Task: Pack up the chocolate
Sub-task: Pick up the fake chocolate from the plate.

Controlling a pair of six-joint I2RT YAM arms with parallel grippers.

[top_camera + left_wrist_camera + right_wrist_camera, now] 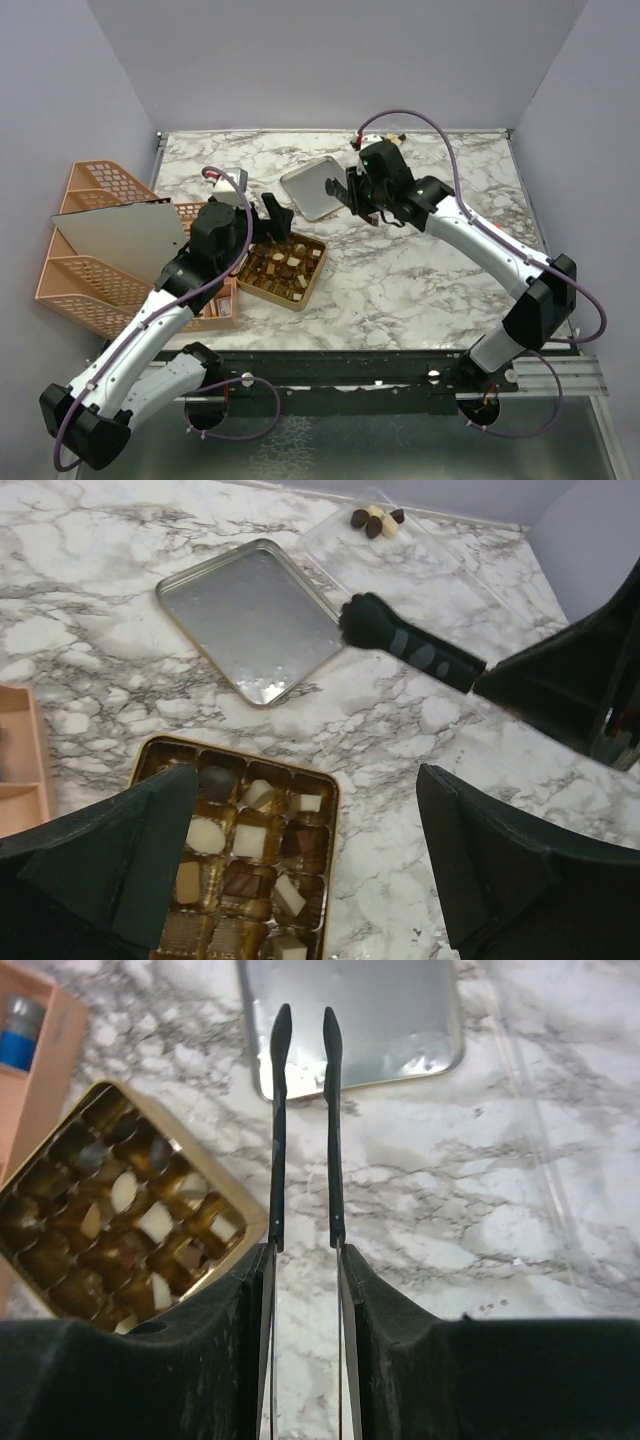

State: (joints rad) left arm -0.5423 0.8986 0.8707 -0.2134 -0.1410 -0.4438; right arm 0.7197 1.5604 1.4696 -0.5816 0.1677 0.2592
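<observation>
My left gripper (pixel 305 780) is spread as wide as it goes, with nothing between the fingers. It hangs right above the gold tray (pixel 334 830), not touching it. My right gripper (pixel 305 1030) is open only a narrow slit, thin fingers parallel, nothing in the gap. Its tips sit over the near edge of the silver tray (pixel 250 620) just beyond the gold tray; contact or not, can't tell.

The chocolate (pixel 250 840) is small dark, light brown and cream bits, one per cell in the gold tray, with some cells bare. A few loose pieces (pixel 375 522), dark and cream, are bunched on a clear tray (pixel 430 570) well beyond the gold tray, past the silver one.

My left arm (pixel 150 320) comes up from the gold tray's near-left side, wrist tipped down over it. My right arm (pixel 480 240) reaches in from the gold tray's right, elbow bent. Pink baskets (pixel 100 270) sit just left of the gold tray.
</observation>
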